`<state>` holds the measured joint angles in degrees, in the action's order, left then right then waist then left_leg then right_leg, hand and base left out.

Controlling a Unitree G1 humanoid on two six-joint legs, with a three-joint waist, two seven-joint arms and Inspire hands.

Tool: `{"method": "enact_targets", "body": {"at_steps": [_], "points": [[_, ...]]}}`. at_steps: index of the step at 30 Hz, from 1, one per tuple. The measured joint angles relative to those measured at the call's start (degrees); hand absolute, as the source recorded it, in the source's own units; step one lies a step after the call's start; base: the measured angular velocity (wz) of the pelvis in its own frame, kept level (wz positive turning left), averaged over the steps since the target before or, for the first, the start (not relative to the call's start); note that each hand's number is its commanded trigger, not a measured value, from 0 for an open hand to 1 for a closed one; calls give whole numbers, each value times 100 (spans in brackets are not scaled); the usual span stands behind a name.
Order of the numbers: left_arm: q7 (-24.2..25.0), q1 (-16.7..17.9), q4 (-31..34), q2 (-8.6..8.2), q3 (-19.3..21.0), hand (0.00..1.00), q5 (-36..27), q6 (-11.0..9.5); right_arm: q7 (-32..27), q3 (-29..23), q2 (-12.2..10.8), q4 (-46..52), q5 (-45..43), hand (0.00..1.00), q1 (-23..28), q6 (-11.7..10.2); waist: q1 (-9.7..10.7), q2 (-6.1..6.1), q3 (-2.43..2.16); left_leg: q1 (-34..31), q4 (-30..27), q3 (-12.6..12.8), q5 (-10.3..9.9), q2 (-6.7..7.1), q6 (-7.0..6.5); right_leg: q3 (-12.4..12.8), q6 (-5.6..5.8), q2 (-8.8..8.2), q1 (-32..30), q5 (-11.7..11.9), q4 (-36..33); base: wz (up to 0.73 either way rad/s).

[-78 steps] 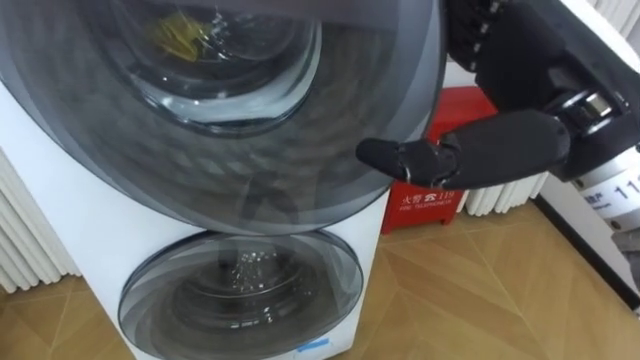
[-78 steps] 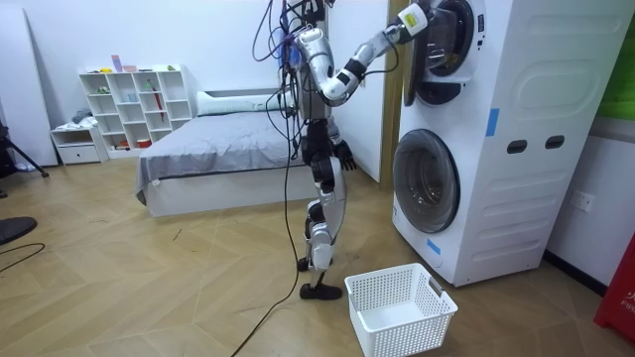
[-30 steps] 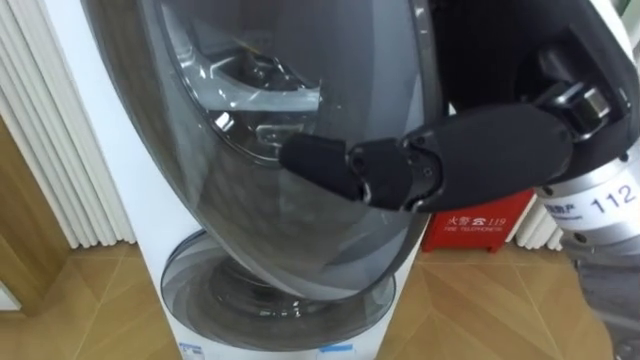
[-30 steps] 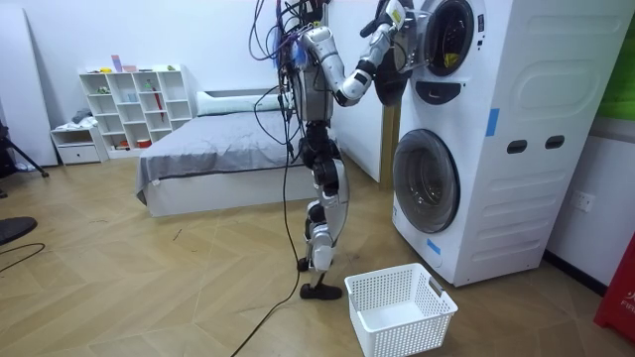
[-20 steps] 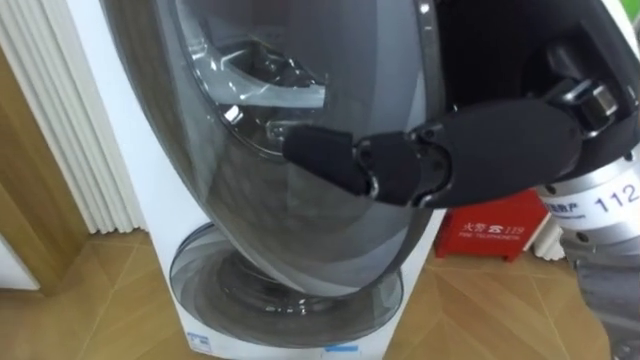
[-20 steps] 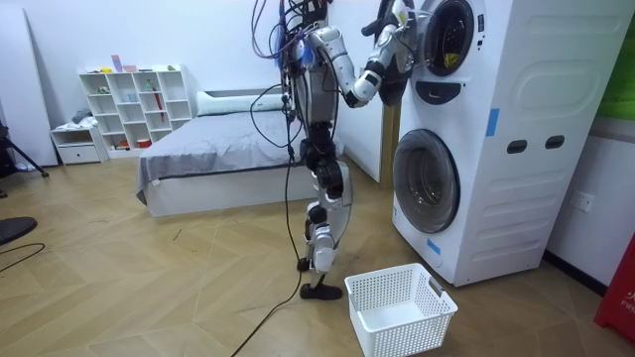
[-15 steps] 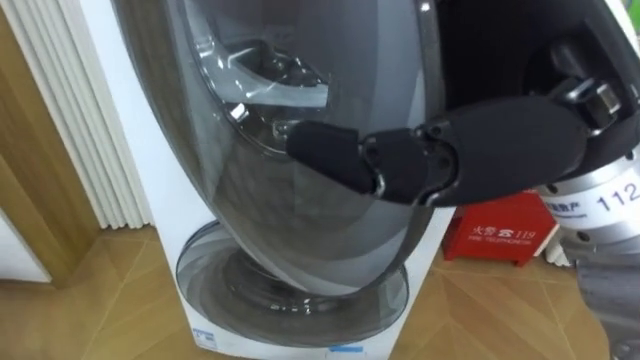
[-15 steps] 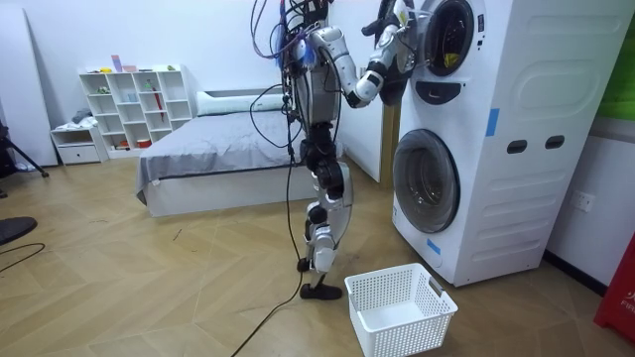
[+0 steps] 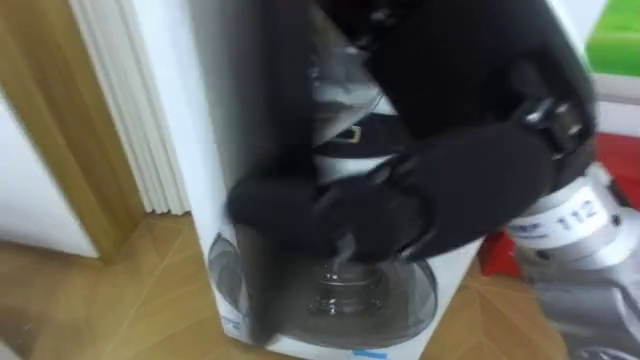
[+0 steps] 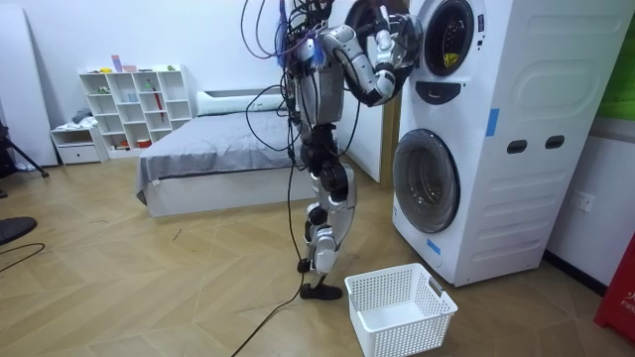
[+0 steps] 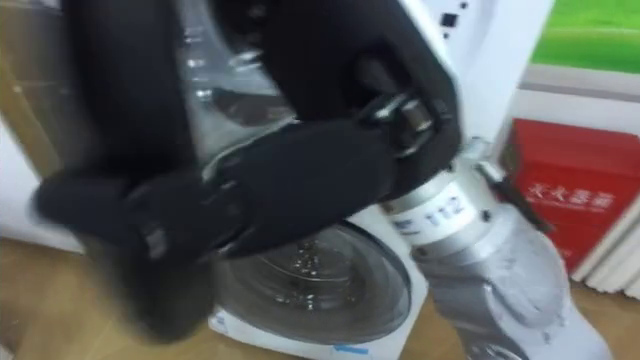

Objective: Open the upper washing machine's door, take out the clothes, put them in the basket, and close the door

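Door (image 9: 275, 100) wider, right hand (image 9: 400, 205) outstretched

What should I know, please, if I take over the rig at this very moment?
Right hand: on the edge of the upper door; its grip cannot be read.
Things: a yellow garment lies in the upper drum. The white basket sits on the floor near the robot's feet, before the stacked machines.
Done: the upper door is swung open.
Left: reach into the drum, take the clothes out, and probably drop them in the basket.
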<state>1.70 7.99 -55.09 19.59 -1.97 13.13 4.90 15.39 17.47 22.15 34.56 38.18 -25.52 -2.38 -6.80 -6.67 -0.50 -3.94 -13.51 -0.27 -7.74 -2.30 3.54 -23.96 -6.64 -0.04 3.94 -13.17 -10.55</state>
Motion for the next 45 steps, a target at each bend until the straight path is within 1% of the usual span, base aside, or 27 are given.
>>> {"method": "enact_targets", "body": {"at_steps": [2, 3, 4, 6, 7, 8, 11, 12, 13, 14, 16, 18, 20, 23, 24, 27, 29, 30, 31, 32, 33, 34, 36, 37, 40, 43, 45], "points": [[3, 0, 2, 0, -28, 0, -5, -3, 150, 234, 49, -20, -5, 0, -179, 50, -71, -49, 4, -54, -1, -1, -1, 11, 2, -68, 9, -3, -2, -5, 22, 24], [3, 1, 3, 10, -27, 0, -4, -6, 262, 384, 77, -29, -11, 0, -227, 114, -123, -108, 2, -74, 1, -3, -2, 22, 2, -97, 15, -8, 0, -8, 40, 20], [3, 0, 6, 14, -27, 0, -5, -6, 392, 607, 148, -51, -14, 0, -245, 217, -163, -158, -9, -104, -4, -12, -3, 39, 1, -133, 23, -10, 8, -9, 75, 19], [2, -14, 30, 11, -29, 0, -6, -16, 563, 894, 275, -92, -25, 0, -259, 415, -268, -200, 13, -121, -18, -54, -8, 66, -8, -157, 46, -26, 8, -10, 69, 15], [3, -23, 69, 11, -29, 0, -10, -18, 637, 969, 365, -103, -26, 0, -260, 513, -315, -194, 18, -153, -41, -90, -17, 83, -23, -215, 63, -41, 8, -7, 68, 15], [2, -28, 85, 12, -29, 0, -10, -22, 657, 997, 411, -117, -26, 0, -261, 514, -335, -188, 22, -159, -45, -119, -19, 93, -27, -235, 77, -50, 8, -14, 59, 19], [2, -39, 189, 19, -25, 0, -10, -21, 705, 1043, 492, -161, -36, 0, -262, 520, -421, -127, 65, -158, -57, -161, -40, 102, -63, -234, 165, -97, 6, -68, -17, 13], [2, -51, 248, 21, -24, 0, -10, -25, 732, 1044, 493, -169, -42, 0, -261, 523, -440, -111, 76, -176, -73, -161, -44, 115, -70, -199, 223, -102, 5, -102, -17, 14], [2, -76, 280, 23, -24, 0, -10, -25, 742, 1045, 492, -172, -51, 0, -262, 538, -456, -97, 86, -200, -111, -160, -57, 123, -93, -189, 316, -103, 2, -155, -23, 12], [2, -80, 300, 28, -23, 0, -14, -25, 749, 1046, 492, -174, -53, 0, -261, 551, -462, -93, 88, -209, -127, -162, -65, 125, -105, -185, 363, -104, 2, -181, -29, 11], [2, -92, 351, 62, -22, 0, -19, -26, 816, 1053, 495, -188, -53, 0, -262, 578, -466, -94, 88, -230, -140, -170, -70, 139, -114, -143, 535, -110, -11, -239, -83, 10], [2, -96, 346, 72, -23, 0, -20, -31, 865, 1059, 520, -187, -56, 0, -262, 583, -455, -86, 88, -232, -140, -175, -71, 182, -114, -79, 581, -123, -22, -227, -165, 17], [2, -95, 342, 82, -23, 0, -23, -35, 874, 1060, 549, -188, -64, 0, -262, 593, -450, -86, 84, -195, -137, -175, -71, 210, -115, 7, 568, -136, -15, -219, -228, 20], [2, -88, 337, 82, -26, 0, -120, -34, 926, 1059, 588, -205, -142, 0, -261, 596, -456, -66, 78, -143, -112, -171, -70, 210, -115, 62, 490, -144, 35, -173, -219, 11], [2, -80, 334, 81, -25, 0, -126, -34, 927, 1059, 648, -205, -141, 0, -261, 596, -461, -60, 74, -116, -96, -172, -70, 216, -115, 74, 474, -150, 68, -164, -211, 9], [2, -96, 334, 81, -20, 0, -140, -37, 926, 1026, 766, -204, -186, 0, -261, 596, -427, -26, 78, -29, -71, -140, -71, 229, -116, 179, 414, -151, 161, -126, -189, 4], [0, -106, 318, 78, -22, 0, -233, -60, 918, 1008, 766, -205, -215, 0, -259, 596, -417, 0, 83, 47, -28, -115, -73, 232, -119, 220, 394, -153, 206, -112, -161, -8], [-2, -112, 290, 62, -20, 0, -243, -70, 909, 996, 776, -204, -283, 0, -254, 595, -378, 22, 78, 108, 33, -77, -77, 236, -125, 292, 393, -152, 252, -111, -105, -13], [-12, -101, 226, 27, 20, 0, -228, -91, 891, 936, 782, -196, -509, 0, -237, 596, -310, 68, 87, 173, 65, -65, -83, 247, -136, 367, 393, -154, 300, -111, -88, -11], [-24, -75, 215, 1, 62, 0, -228, -91, 860, 882, 799, -184, -612, 0, -223, 596, -278, 87, 77, 197, 78, -47, -89, 249, -146, 390, 393, -158, 303, -110, -91, -17], [-34, -39, 216, -62, 176, 0, -228, -91, 779, 699, 852, -149, -759, 0, -193, 596, -237, 141, 88, 240, 84, 7, -109, 246, -179, 450, 393, -163, 314, -110, -92, -22], [-37, -11, 217, -112, 236, 0, -228, -91, 665, 478, 912, -120, -880, 0, -191, 595, -163, 178, 84, 248, 88, 27, -117, 256, -193, 493, 393, -175, 318, -111, -93, -21], [-37, 10, 219, -135, 284, 0, -230, -95, 468, 125, 977, -123, -985, 0, -151, 573, -32, 203, 75, 257, 92, 30, -118, 285, -194, 521, 393, -191, 319, -110, -97, -7], [-38, 11, 220, -135, 344, 0, -232, -113, 332, -132, 984, -127, -1122, 0, -9, 516, 49, 213, 70, 275, 92, 55, -120, 301, -198, 527, 402, -196, 333, -105, -97, -6], [-38, 35, 221, -132, 396, 0, -252, -121, -56, -540, 984, -152, -1344, 0, 288, 484, 206, 259, 65, 302, 78, 170, -139, 291, -230, 540, 418, -202, 338, -95, -100, -13], [-38, 4, 221, -157, 393, 0, -448, -107, -355, -602, 966, -450, -1375, 0, 373, 491, 300, 310, 56, 300, 67, 285, -159, 260, -264, 666, 419, -197, 289, -95, -102, -22], [-38, -22, 220, -179, 393, 0, -499, -103, -511, -684, 964, -684, -1425, 0, 373, 538, 367, 334, 56, 304, 45, 318, -176, 254, -291, 687, 419, -202, 287, -95, -111, -11]]}}
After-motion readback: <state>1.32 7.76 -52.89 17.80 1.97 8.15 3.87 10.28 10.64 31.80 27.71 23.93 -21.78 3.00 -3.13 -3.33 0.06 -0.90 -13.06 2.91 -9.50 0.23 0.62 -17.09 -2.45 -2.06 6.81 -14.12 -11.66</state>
